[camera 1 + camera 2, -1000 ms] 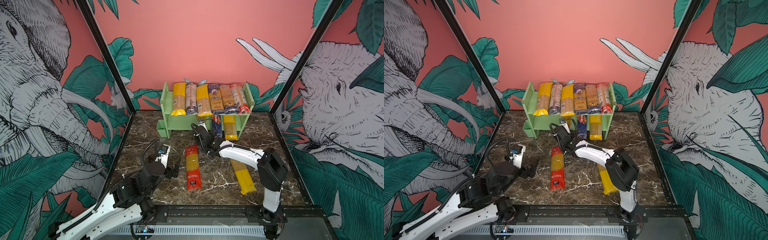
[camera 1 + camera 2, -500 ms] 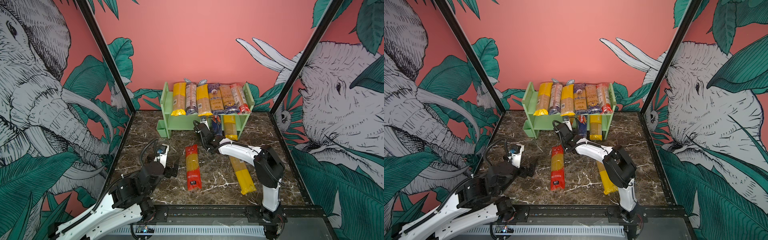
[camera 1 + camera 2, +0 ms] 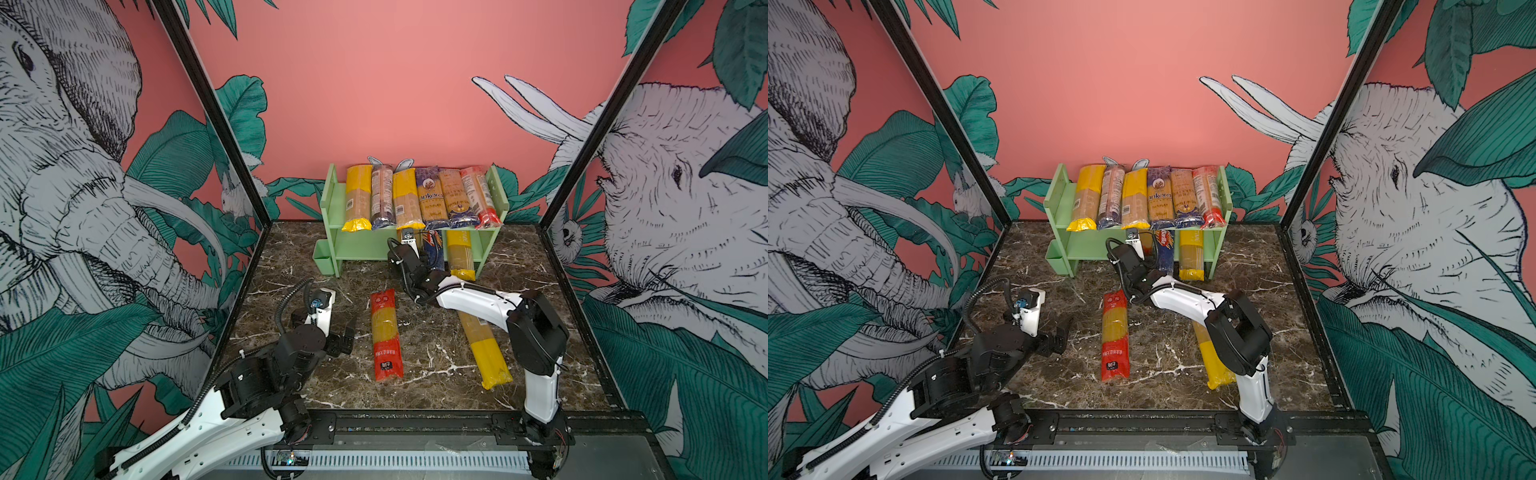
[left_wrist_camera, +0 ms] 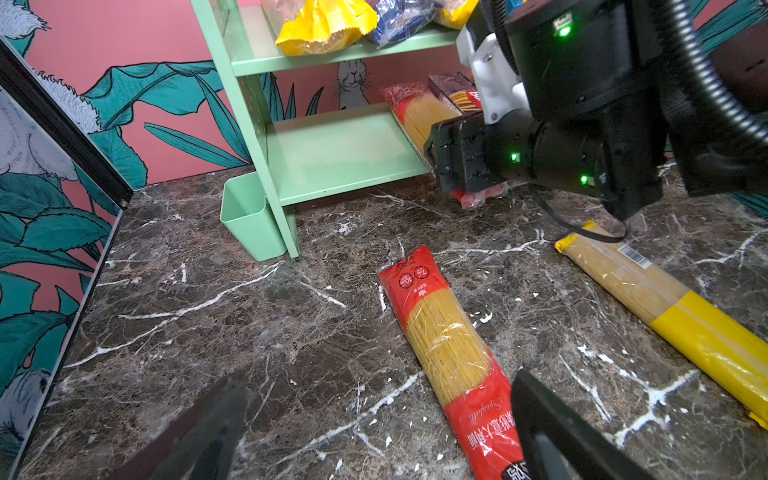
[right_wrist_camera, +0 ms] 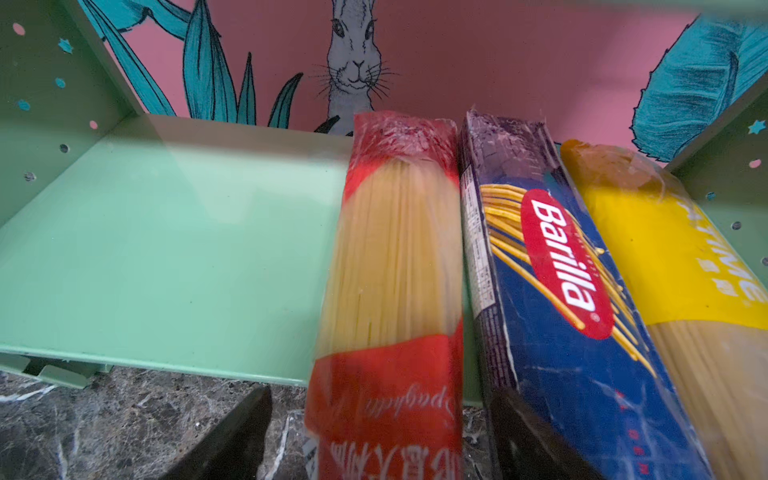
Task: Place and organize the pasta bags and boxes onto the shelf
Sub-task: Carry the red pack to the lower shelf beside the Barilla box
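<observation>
The pale green shelf [image 3: 365,249] [image 3: 1088,249] stands at the back, with several pasta packs side by side on its top tier [image 3: 419,195]. On the lower tier [image 5: 166,249] lie a red-ended spaghetti bag [image 5: 395,270], the blue Barilla pack [image 5: 561,270] [image 3: 434,249] and a yellow-ended pack [image 5: 673,257] [image 3: 459,253]. My right gripper [image 5: 380,436] [image 3: 415,251] is open at the near end of the red-ended bag, with its fingers apart from it on both sides. A second red-ended bag [image 3: 385,336] [image 4: 449,345] and a yellow-ended pack [image 3: 486,349] [image 4: 665,307] lie on the table. My left gripper [image 4: 380,432] [image 3: 347,332] hangs open and empty beside that second bag.
A small green cup [image 4: 249,216] [image 3: 322,259] hangs on the shelf's left side. The left half of the lower tier is bare. My right arm [image 4: 561,124] reaches across in front of the shelf. Printed walls close in the marble table [image 3: 291,291] on three sides.
My right gripper pushed forward to the lower tier with the red-ended bag, then opened its jaws off it. The left arm has hardly moved.
</observation>
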Controlling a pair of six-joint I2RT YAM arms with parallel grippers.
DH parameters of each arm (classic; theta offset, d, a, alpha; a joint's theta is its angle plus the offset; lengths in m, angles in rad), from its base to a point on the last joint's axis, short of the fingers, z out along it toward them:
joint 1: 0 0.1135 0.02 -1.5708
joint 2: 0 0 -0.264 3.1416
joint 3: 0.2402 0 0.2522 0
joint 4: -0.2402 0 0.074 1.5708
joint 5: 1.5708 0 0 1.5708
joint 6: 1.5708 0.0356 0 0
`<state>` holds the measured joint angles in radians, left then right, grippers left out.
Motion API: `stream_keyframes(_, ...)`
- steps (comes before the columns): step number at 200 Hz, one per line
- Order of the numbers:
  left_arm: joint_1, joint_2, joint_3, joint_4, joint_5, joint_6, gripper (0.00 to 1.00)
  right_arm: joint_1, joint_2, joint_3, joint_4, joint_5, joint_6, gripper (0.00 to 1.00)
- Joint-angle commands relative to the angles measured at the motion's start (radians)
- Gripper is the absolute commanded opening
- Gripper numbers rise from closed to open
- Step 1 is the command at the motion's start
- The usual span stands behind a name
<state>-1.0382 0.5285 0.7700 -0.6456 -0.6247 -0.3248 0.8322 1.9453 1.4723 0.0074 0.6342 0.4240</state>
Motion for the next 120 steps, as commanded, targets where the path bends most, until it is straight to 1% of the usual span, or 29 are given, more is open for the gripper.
stream_keyframes(1, -0.003, -0.007, 0.020, -0.025, -0.020, -0.016, 0.99, -0.012, -0.019, 0.037, 0.082, 0.004, 0.017, 0.86)
stream_keyframes(5, -0.003, -0.008, 0.020, -0.026, -0.020, -0.018, 0.99, -0.012, -0.021, 0.034, 0.081, 0.001, 0.019, 0.87)
stream_keyframes(10, -0.003, -0.009, 0.020, -0.025, -0.019, -0.018, 0.99, -0.011, -0.026, 0.030, 0.080, -0.005, 0.020, 0.95)
stream_keyframes(27, -0.003, -0.010, 0.019, -0.029, -0.018, -0.021, 0.99, -0.012, -0.042, 0.017, 0.081, -0.029, 0.029, 0.99)
stream_keyframes(50, -0.003, -0.014, 0.020, -0.031, -0.018, -0.022, 0.99, -0.010, -0.063, 0.005, 0.062, -0.080, 0.049, 0.99)
stream_keyframes(71, -0.003, -0.020, 0.021, -0.032, -0.019, -0.028, 0.99, -0.003, -0.083, -0.011, 0.052, -0.104, 0.057, 0.99)
stream_keyframes(95, -0.003, -0.028, 0.022, -0.039, -0.019, -0.033, 0.99, 0.011, -0.107, -0.027, 0.040, -0.117, 0.056, 0.99)
stream_keyframes(120, -0.003, -0.038, 0.024, -0.055, -0.033, -0.044, 0.99, 0.031, -0.144, -0.059, 0.029, -0.102, 0.050, 0.99)
